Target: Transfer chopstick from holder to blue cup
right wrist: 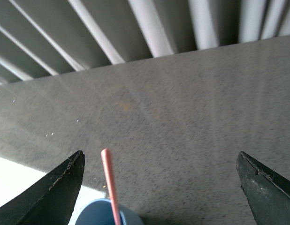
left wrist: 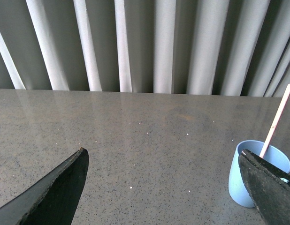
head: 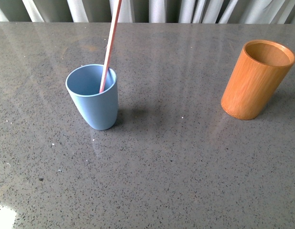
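Chopstick [head: 110, 45] standing in cup [head: 93, 98], leaning on its rim, top out of frame; cup toward tabletop [head: 162, 167] left side. Holder [head: 256, 78] upright near right edge, well apart from cup. Left end effector [left wrist: 164, 187] spread apart, holding nothing. Right end effector [right wrist: 159, 187] spread apart above cup, holding nothing.

On the speckled grey stone table [head: 185, 167] you have one light blue matte plastic tumbler [head: 96, 107]; one long, thin pale pink-white chopstick [head: 110, 47] standing in it; one orange-brown bamboo-like wooden cylinder [head: 252, 88], well apart.
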Action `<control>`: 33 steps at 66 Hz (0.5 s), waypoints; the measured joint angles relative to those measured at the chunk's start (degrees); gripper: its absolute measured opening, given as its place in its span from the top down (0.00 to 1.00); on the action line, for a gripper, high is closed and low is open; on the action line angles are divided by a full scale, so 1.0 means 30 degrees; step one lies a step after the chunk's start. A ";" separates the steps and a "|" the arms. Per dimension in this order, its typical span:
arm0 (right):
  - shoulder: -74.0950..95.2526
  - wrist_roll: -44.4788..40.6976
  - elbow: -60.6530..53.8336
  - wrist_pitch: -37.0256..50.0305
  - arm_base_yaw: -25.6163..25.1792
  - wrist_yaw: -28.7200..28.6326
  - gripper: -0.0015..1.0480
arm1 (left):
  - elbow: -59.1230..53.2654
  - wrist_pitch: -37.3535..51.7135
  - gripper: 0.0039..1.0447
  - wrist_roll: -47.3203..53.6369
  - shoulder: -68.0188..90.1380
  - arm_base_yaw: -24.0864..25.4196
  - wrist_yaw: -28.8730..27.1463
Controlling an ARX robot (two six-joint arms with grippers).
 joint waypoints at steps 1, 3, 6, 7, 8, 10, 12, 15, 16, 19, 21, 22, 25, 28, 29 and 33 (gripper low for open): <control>-0.0583 -0.0022 -0.0430 0.0087 -0.0291 0.0036 0.09 | 0.0000 0.0000 0.08 0.0000 0.0000 0.0000 0.0000; -0.1166 -0.0102 -0.0867 0.0160 -0.0568 0.0073 0.09 | 0.0000 0.0000 0.08 0.0000 0.0000 0.0000 0.0000; -0.2164 -0.0408 -0.1668 0.0430 -0.1013 0.0342 0.09 | 0.0000 0.0000 0.08 0.0000 0.0000 0.0000 0.0000; -0.2557 -0.0641 -0.1996 0.0576 -0.1188 0.0532 0.09 | 0.0000 0.0000 0.08 0.0007 0.0000 0.0000 0.0000; -0.2754 -0.0758 -0.2171 0.0641 -0.1268 0.0619 0.09 | 0.0000 0.0000 0.08 0.0000 0.0000 0.0000 0.0000; -0.3344 -0.1027 -0.2674 0.0874 -0.1530 0.0765 0.09 | 0.0000 0.0000 0.08 0.0000 0.0000 0.0000 0.0000; -0.3905 -0.1355 -0.3177 0.1064 -0.1785 0.0794 0.09 | 0.0000 0.0000 0.08 0.0000 0.0000 0.0000 0.0000; -0.4794 -0.1807 -0.4029 0.1443 -0.2193 0.0925 0.09 | 0.0000 0.0000 0.08 0.0000 0.0000 0.0000 0.0000; -0.4954 -0.2055 -0.4269 0.1763 -0.2251 0.1086 0.10 | 0.0000 0.0000 0.08 0.0000 0.0000 0.0000 0.0000; -0.5778 -0.3745 -0.5646 0.3876 -0.2718 0.1858 0.18 | 0.0000 0.0000 0.08 0.0000 0.0000 0.0000 0.0007; -0.6462 -0.4925 -0.6783 0.5289 -0.3038 0.1778 0.23 | 0.0000 0.0000 0.08 0.0000 0.0000 0.0000 0.0000; -0.6652 -0.5217 -0.7082 0.5603 -0.3140 0.1756 0.25 | 0.0000 0.0000 0.08 0.0000 0.0000 0.0000 0.0000; -0.7599 -0.6397 -0.8488 0.6674 -0.3723 0.1464 0.33 | 0.0000 0.0000 0.08 0.0000 0.0000 0.0000 0.0000; -0.8262 -0.6994 -0.9442 0.7045 -0.4153 0.1173 0.40 | 0.0000 0.0000 0.08 0.0000 0.0000 0.0000 0.0000; -0.8553 -0.7206 -0.9865 0.7162 -0.4342 0.1005 0.43 | 0.0000 0.0000 0.08 0.0000 0.0000 0.0000 0.0000; -0.9391 -0.7745 -1.1191 0.7395 -0.4903 0.0357 0.55 | 0.0000 0.0000 0.08 0.0000 0.0000 0.0000 0.0000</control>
